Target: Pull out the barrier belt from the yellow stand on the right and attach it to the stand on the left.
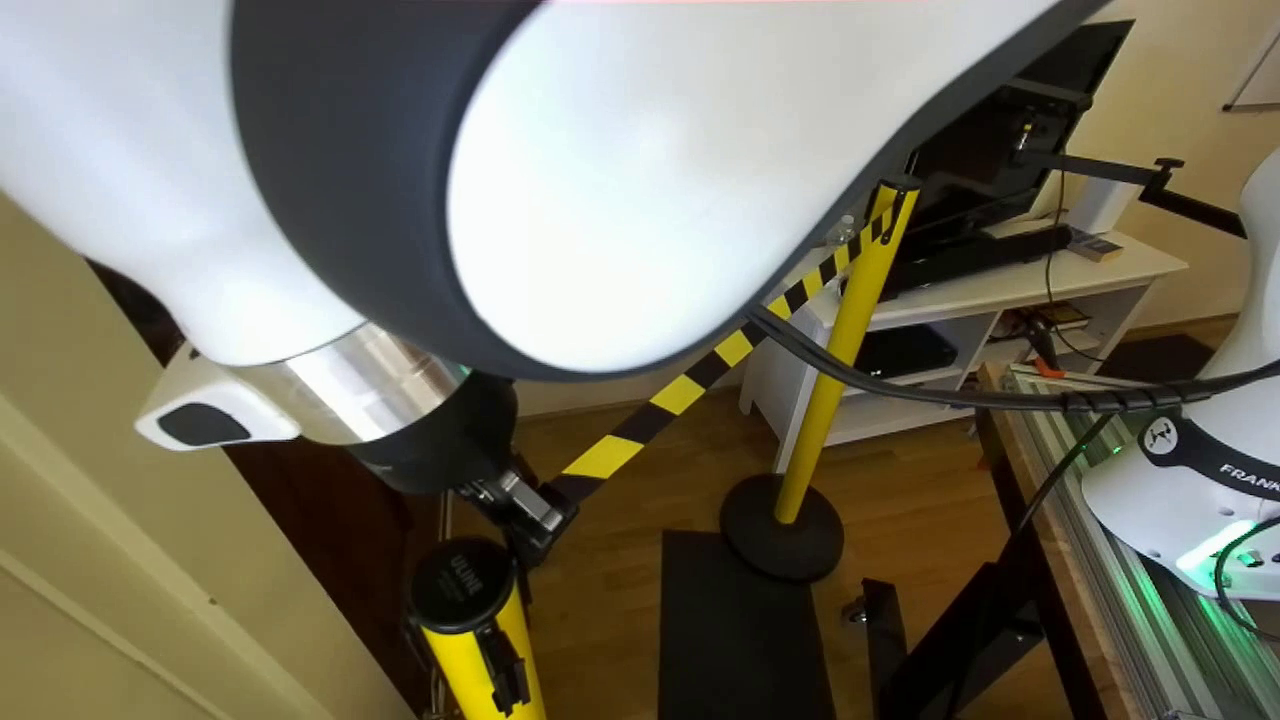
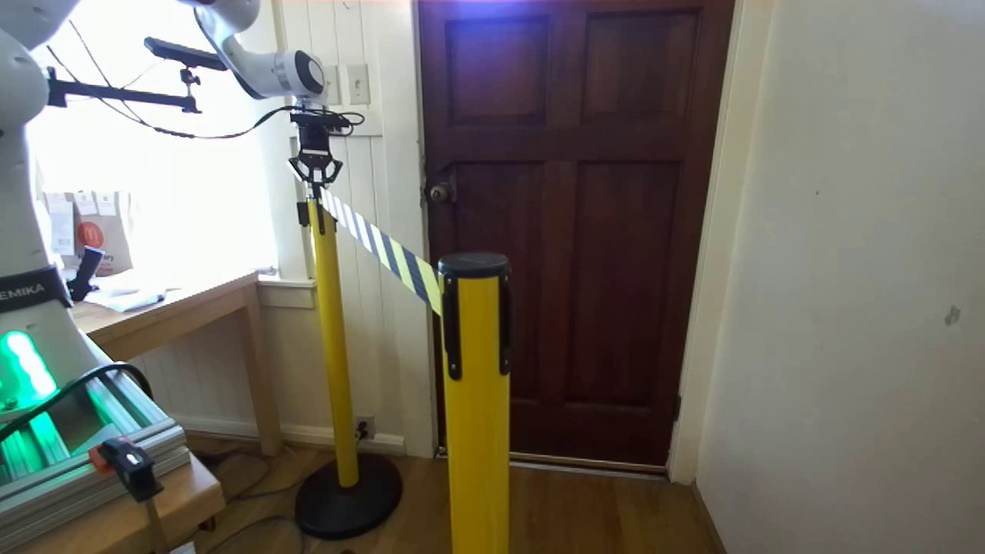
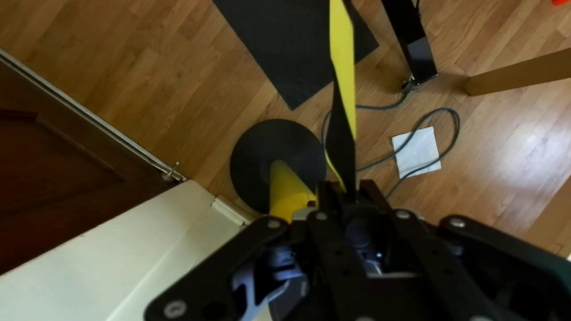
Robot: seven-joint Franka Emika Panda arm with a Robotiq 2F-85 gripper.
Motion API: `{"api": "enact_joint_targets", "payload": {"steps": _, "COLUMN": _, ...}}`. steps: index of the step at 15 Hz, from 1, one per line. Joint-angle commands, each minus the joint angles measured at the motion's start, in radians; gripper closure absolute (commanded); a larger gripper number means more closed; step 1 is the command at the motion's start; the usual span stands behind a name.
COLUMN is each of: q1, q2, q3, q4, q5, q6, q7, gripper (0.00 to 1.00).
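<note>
Arm (image 2: 258,73) reaches above left stand (image 2: 334,338), wrist bent; claw (image 2: 314,189) points down near stand's top, pinching end of striped belt (image 1: 678,396). Belt stretches from beside left stand across to right stand (image 2: 477,431).

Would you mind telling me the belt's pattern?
The belt is striped yellow and black, clearest in an exterior view.

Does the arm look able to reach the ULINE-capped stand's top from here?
Likely yes: the gripper, clamping the barrier belt, sits close to the top of the stand, with no obstacle showing between.
</note>
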Motion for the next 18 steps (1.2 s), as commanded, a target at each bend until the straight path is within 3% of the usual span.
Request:
{"api": "enact_joint_targets", "payload": {"steps": 1, "q1": 0.029, "q2": 0.004, "q3": -0.002, "q4": -0.023, "q5": 0.005, "q6": 0.058, "q7": 0.084, "gripper": 0.95}}
{"api": "enact_joint_targets", "payload": {"steps": 14, "q1": 0.100, "q2": -0.026, "q3": -0.045, "q4": -0.240, "q5": -0.165, "q6": 0.393, "q7": 0.402, "gripper": 0.95}}
{"api": "enact_joint_targets", "payload": {"steps": 15, "q1": 0.058, "q2": -0.025, "q3": 0.005, "q4": -0.260, "q5": -0.211, "q6": 0.429, "q7": 0.447, "gripper": 0.95}}
{"api": "enact_joint_targets", "payload": {"steps": 18, "q1": 0.018, "q2": -0.072, "q3": 0.037, "q4": -0.333, "q5": -0.244, "q6": 0.482, "q7": 0.498, "gripper": 0.95}}
